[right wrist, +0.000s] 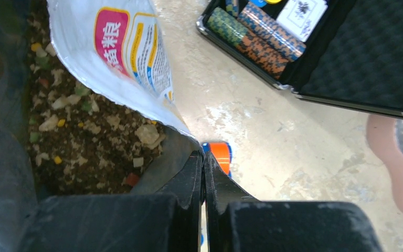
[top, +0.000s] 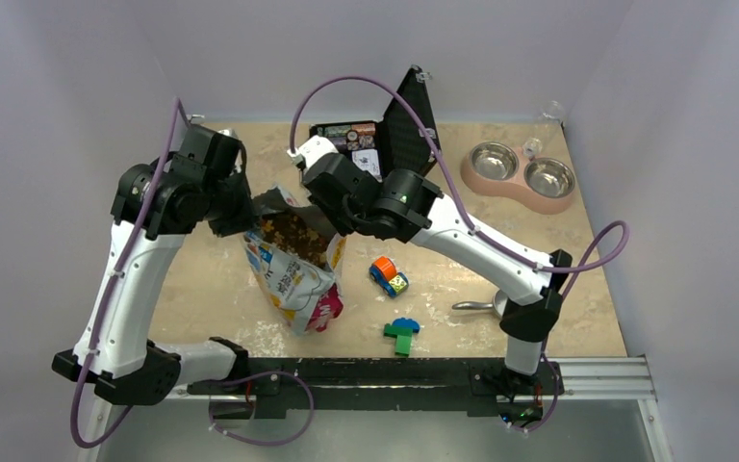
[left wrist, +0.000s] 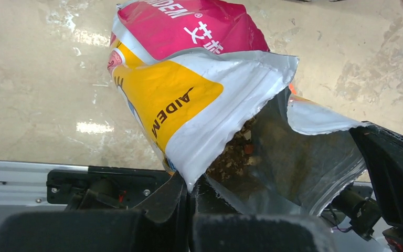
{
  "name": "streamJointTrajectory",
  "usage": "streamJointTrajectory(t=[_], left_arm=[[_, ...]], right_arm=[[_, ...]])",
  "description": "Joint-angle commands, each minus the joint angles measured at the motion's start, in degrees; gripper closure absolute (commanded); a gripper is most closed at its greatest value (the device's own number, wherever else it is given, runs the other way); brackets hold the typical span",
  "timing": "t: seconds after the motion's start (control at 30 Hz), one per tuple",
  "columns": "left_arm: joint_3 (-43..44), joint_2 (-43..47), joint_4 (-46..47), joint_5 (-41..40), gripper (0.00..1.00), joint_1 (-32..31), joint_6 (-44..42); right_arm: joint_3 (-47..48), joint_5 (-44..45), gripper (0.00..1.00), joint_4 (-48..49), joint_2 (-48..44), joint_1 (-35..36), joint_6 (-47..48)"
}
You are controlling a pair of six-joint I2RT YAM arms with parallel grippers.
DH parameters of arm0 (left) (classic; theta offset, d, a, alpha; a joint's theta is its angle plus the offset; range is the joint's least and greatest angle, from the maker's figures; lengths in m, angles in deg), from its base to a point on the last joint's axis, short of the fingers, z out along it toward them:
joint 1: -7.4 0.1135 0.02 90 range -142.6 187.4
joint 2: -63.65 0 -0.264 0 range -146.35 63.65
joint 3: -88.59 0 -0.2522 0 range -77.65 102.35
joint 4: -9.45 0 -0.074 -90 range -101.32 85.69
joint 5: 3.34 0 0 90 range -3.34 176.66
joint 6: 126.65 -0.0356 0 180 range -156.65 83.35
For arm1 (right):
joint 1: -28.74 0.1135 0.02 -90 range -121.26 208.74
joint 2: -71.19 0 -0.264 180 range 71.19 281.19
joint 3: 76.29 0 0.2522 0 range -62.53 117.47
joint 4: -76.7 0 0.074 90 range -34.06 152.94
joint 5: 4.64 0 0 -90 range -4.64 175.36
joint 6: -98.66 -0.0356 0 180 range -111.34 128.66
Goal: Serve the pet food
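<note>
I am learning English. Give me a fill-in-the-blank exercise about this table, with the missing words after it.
Both the left hand and the right hand are ____ on the rim of the bag.
The pet food lies ____ the bag.
The pink feeder holds ____ steel bowls.
The toy car has a top coloured ____.
Missing: shut; inside; two; orange.
</note>
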Motion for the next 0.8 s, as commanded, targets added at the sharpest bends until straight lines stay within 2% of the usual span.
streamJointTrajectory(t=[0.0,0.2,0.43,0.5,0.67,0.77], left_arm=[[7.56,1.92,3.87,-2.87,1.00,1.03,-8.85],[-0.69,2.92,6.89,3.52,1.00,3.61,-9.20],[-9.55,4.49,14.75,8.95,1.00,3.68,-6.56],[-12.51,4.45,16.39,11.93,0.96,3.69,-4.39],[-22.13,6.75,24.44,20.90,0.75,3.49,1.84],[-25.76,9.06,26.51,22.26,0.73,3.12,3.26]], right_arm=[[-0.72,-1.10,1.00,3.84,-8.17,-3.16,-4.52],[-9.43,-12.44,1.00,7.32,-13.02,-6.86,-8.08],[-11.66,-24.01,1.00,13.66,-15.32,-5.38,-7.41],[-10.33,-24.81,1.00,13.72,-14.77,-5.36,-7.47],[-6.84,-27.64,1.00,13.28,-13.33,-5.25,-8.14],[-6.94,-27.45,1.00,13.29,-13.53,-5.20,-8.61]])
